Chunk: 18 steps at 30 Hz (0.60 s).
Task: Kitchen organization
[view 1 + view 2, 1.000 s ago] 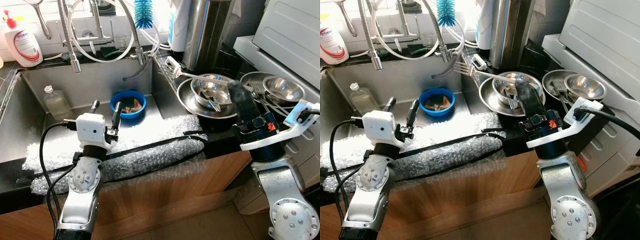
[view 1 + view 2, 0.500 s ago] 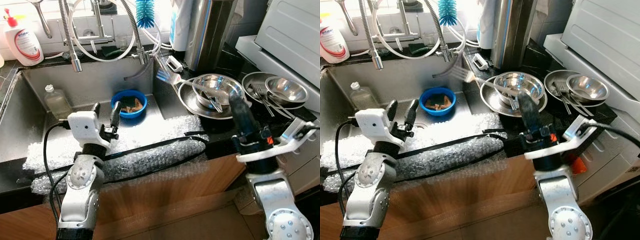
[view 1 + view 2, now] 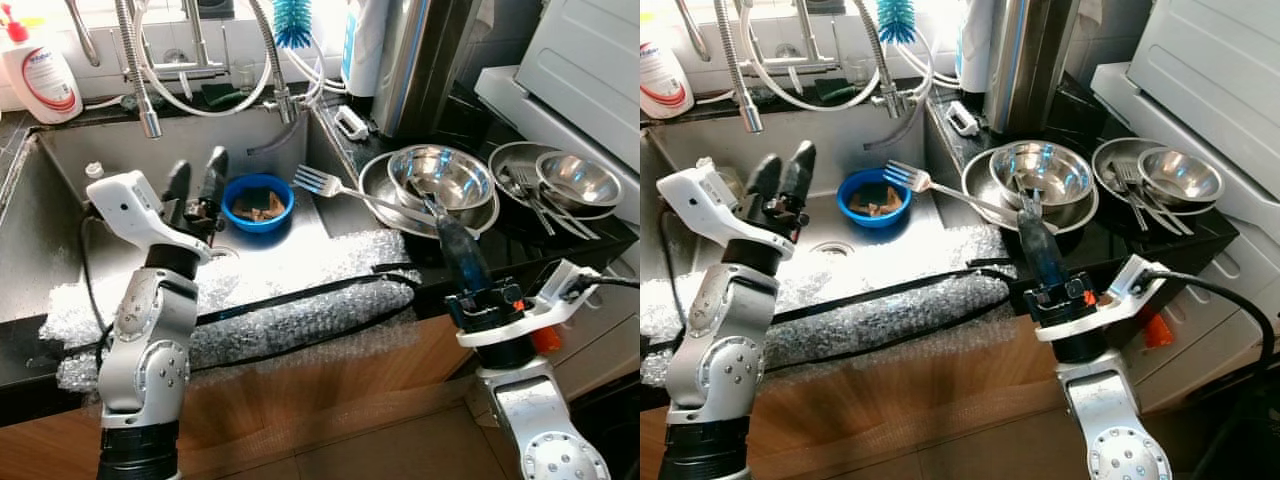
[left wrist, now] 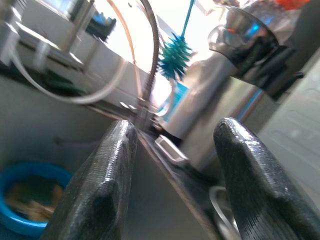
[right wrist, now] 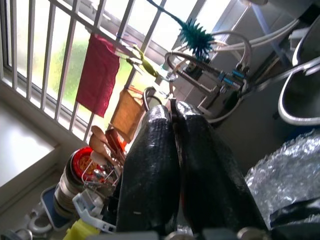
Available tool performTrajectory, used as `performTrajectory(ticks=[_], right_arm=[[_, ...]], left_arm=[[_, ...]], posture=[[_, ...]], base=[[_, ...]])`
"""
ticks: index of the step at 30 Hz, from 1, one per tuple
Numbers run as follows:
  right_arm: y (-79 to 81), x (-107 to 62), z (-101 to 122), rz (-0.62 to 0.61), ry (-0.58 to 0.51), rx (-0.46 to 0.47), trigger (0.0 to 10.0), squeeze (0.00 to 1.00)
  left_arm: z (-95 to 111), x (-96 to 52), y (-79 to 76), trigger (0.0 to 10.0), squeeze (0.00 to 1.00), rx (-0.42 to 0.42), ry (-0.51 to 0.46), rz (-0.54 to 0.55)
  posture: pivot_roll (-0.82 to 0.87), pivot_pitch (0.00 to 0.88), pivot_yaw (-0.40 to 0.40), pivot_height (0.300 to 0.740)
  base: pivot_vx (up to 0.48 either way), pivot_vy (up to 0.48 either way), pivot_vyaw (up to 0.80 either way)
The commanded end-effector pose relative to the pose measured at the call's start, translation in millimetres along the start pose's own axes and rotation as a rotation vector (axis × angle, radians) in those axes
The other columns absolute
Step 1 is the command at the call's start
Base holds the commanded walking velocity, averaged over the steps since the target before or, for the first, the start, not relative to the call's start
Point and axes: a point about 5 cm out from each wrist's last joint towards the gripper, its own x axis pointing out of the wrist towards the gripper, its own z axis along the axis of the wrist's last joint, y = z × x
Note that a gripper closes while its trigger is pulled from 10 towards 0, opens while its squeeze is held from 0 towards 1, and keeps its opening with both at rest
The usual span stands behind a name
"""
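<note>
1. Clearly, a fork (image 3: pixel 330 187) juts out over the sink (image 3: pixel 60 215), its tines toward the blue bowl (image 3: pixel 257 203) and its handle running back to the right hand (image 3: pixel 436 205).
2. Right hand's fingers are pressed together, pinching the fork's handle above the steel bowl (image 3: pixel 440 176) on the dark table (image 3: pixel 590 240).
3. Left hand (image 3: pixel 194 180) is raised over the sink beside the blue bowl, fingers spread, holding nothing.
4. Bubble wrap (image 3: pixel 290 290) lies along the sink's front edge.
5. More bowls (image 3: pixel 570 178) and cutlery sit farther right.
</note>
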Motion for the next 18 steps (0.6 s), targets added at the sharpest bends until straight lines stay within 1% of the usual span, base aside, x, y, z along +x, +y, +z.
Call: performTrajectory(ticks=[1, 2, 6, 11, 12, 13, 14, 18], right_arm=[[-2.9, -3.0, -3, -0.011, 0.000, 0.005, 10.0, 0.00], [-2.9, -3.0, -3, -0.011, 0.000, 0.005, 10.0, 0.00], [-1.7, -3.4, -8, 0.007, 0.025, 0.007, 10.0, 0.00], [-2.3, -3.1, -11, 0.010, 0.038, 0.001, 10.0, 0.00], [-2.4, -2.9, -11, 0.011, 0.038, 0.001, 10.0, 0.00], [-2.2, -2.7, -11, 0.014, 0.039, 0.005, 10.0, 0.00], [-1.5, -1.8, -13, 0.023, 0.045, 0.009, 10.0, 0.00], [-0.9, -2.0, -13, 0.031, 0.052, 0.009, 10.0, 0.00]], left_arm=[[-2, -4.2, -3.9, 10.0, 0.00, -0.029, 0.024, -0.031], [-2, -4.2, -3.9, 10.0, 0.00, -0.029, 0.024, -0.031], [-7, -9.2, -5.5, 10.0, 0.00, -0.088, 0.067, -0.054], [-7, -10.3, -8.4, 10.0, 0.00, -0.140, 0.073, -0.077], [-8, -10.4, -8.8, 10.0, 0.00, -0.138, 0.077, -0.082], [-8, -10.5, -10.2, 10.0, 0.00, -0.137, 0.083, -0.093], [-10, -11.0, -14.3, 10.0, 0.00, -0.154, 0.095, -0.121], [-11, -12.3, -20.1, 10.0, 0.00, -0.182, 0.108, -0.156]], posture=[[0.07, 0.066, -0.036, 0.740], [0.07, 0.066, -0.036, 0.740], [0.07, 0.058, -0.035, 0.740], [0.08, 0.054, -0.034, 0.740], [0.07, 0.053, -0.035, 0.740], [0.07, 0.054, -0.035, 0.740], [0.07, 0.053, -0.035, 0.740], [0.08, 0.049, -0.037, 0.740]], base=[[0.000, 0.000, 0.00], [0.000, 0.000, 0.00], [0.000, 0.000, 0.00], [0.000, 0.000, 0.00], [0.000, 0.000, 0.00], [0.000, 0.000, 0.00], [0.000, 0.000, 0.00], [0.000, 0.000, 0.00]])
